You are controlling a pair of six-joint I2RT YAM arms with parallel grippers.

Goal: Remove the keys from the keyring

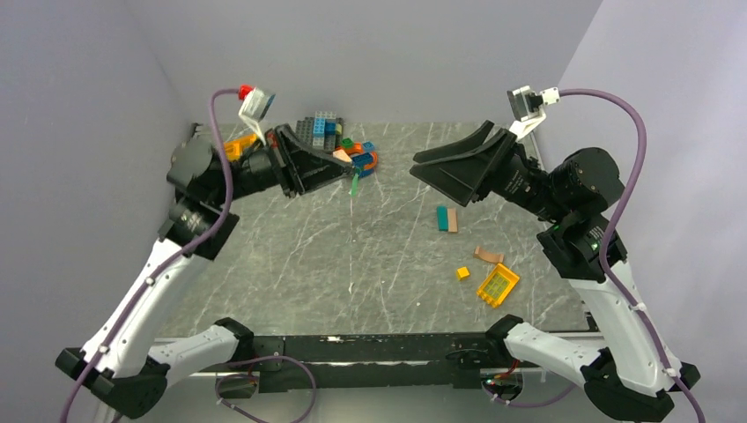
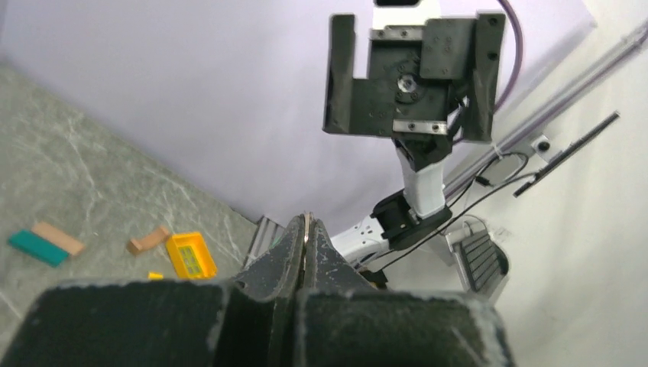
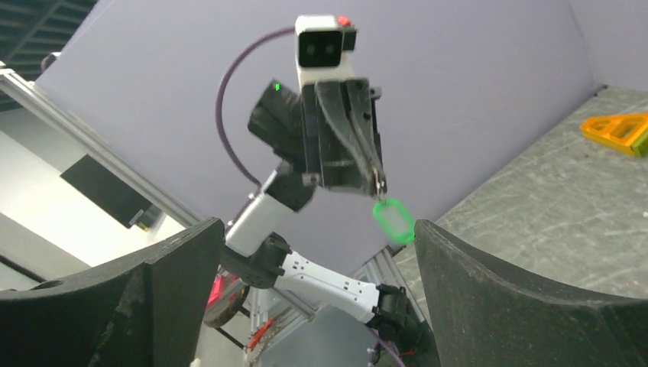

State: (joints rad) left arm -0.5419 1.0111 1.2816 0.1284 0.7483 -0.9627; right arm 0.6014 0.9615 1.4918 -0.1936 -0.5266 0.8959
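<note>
Our left gripper (image 1: pixel 345 167) is clamping shut on the thin metal keyring (image 2: pixel 307 222) above the worktop (image 1: pixel 352 256), a green tag (image 3: pixel 393 220) dangling beneath, while our right gripper (image 3: pixel 317 237) is hovering wide open and empty opposite, so we are judging the removal not yet begun.

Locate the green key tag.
The green tag hangs in mid-air under the shut left gripper, centre of the right wrist view, above the table near the brick pile.

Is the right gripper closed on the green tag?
No, in the right wrist view the right gripper stands wide open, and the green tag hangs from the keyring held by the left gripper.
</note>
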